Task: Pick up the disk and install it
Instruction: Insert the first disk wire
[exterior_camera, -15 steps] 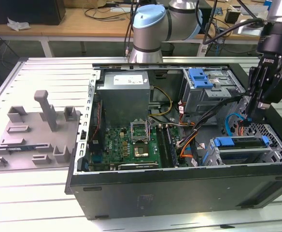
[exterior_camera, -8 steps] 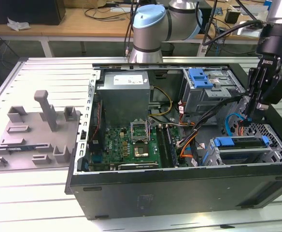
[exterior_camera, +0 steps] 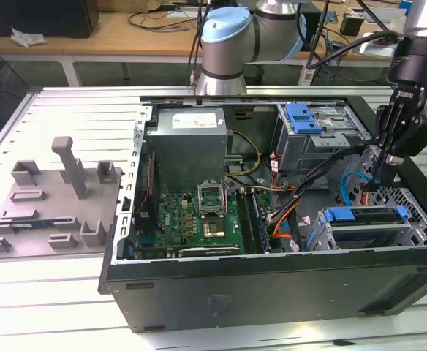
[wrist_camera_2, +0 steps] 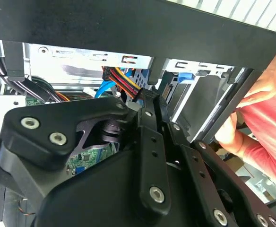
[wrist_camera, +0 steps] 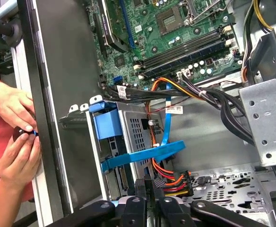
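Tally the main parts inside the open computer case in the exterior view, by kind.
Grey boxy metal power supply: 1
Green motherboard circuit board: 1
Blue plastic drive carrier frames: 2
Total: 4

Little print can be read. The power supply (exterior_camera: 190, 146), well apart from the gripper (exterior_camera: 378, 175), bears a white label (exterior_camera: 191, 121) with lettering too small to read. White tags (wrist_camera: 174, 109) on the cables (wrist_camera: 209, 94) ahead of the gripper are likewise illegible.
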Robot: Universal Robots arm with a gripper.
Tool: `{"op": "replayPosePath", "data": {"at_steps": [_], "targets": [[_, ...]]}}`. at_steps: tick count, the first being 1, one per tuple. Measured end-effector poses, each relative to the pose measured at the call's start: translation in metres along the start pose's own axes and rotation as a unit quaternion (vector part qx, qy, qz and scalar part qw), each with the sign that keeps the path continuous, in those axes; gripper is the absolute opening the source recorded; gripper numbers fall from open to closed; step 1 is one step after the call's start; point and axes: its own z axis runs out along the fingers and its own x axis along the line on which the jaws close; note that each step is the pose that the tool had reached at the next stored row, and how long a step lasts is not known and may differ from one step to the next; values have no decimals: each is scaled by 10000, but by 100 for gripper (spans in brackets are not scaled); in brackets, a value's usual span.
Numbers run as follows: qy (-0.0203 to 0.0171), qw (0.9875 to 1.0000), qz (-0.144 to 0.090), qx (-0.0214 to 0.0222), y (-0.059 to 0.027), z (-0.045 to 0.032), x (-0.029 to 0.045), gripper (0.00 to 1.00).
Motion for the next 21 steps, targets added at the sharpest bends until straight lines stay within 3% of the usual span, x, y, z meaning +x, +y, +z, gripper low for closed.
{"op": "replayPosePath", "data": {"at_steps": [10, 21], "targets": [[-12, 10000, 1, -7, -4, 2, 9, 16], [-160, 9999, -4, 1, 26, -6, 104, 16]]}}
